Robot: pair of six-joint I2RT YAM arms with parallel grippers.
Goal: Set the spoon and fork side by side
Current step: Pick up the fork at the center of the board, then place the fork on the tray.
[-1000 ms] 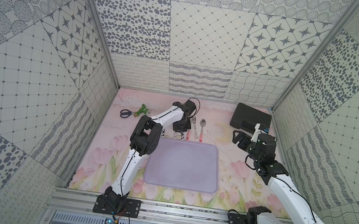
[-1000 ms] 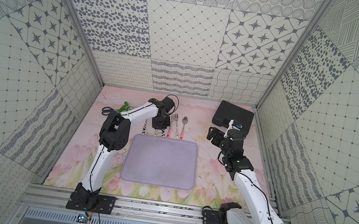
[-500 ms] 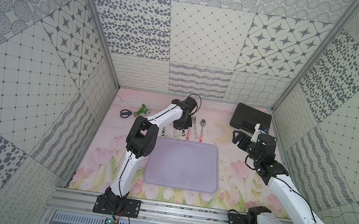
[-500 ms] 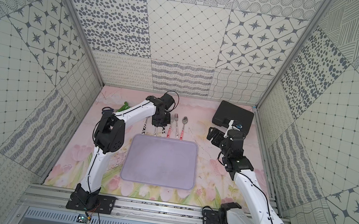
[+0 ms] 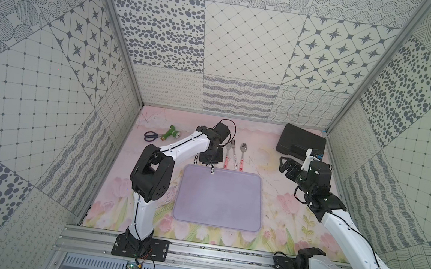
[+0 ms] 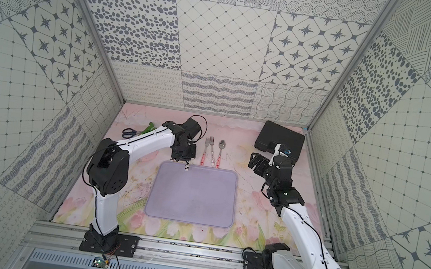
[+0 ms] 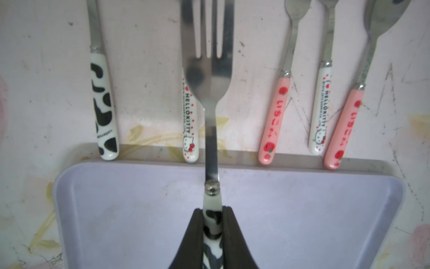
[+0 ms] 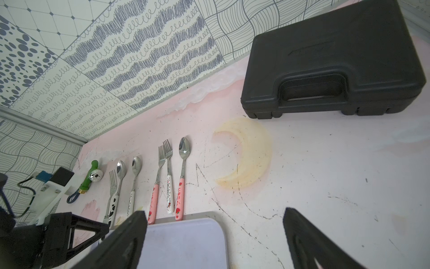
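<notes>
Left gripper [image 7: 212, 210]: closed tight on the cow-patterned handle of the fork [image 7: 207, 76].
Fork: held above the tray's [image 7: 302, 221] far rim, tines pointing away from the tray.
Spoon [image 7: 103, 104]: cow-patterned handle, flat on the table just beyond the tray's far rim, near its left corner, apart from the fork.
Other cutlery: four pieces in a row along the same rim, among them a pink-handled fork [image 7: 274, 121].
Right gripper [image 8: 214, 210]: jaws spread wide, holding nothing, off the tray's far right corner.
Black case [image 8: 337, 58]: well beyond the tray's far right corner.

Both top views: high, angled down, whole table [image 5: 276, 161]; wrist cams close-in.
</notes>
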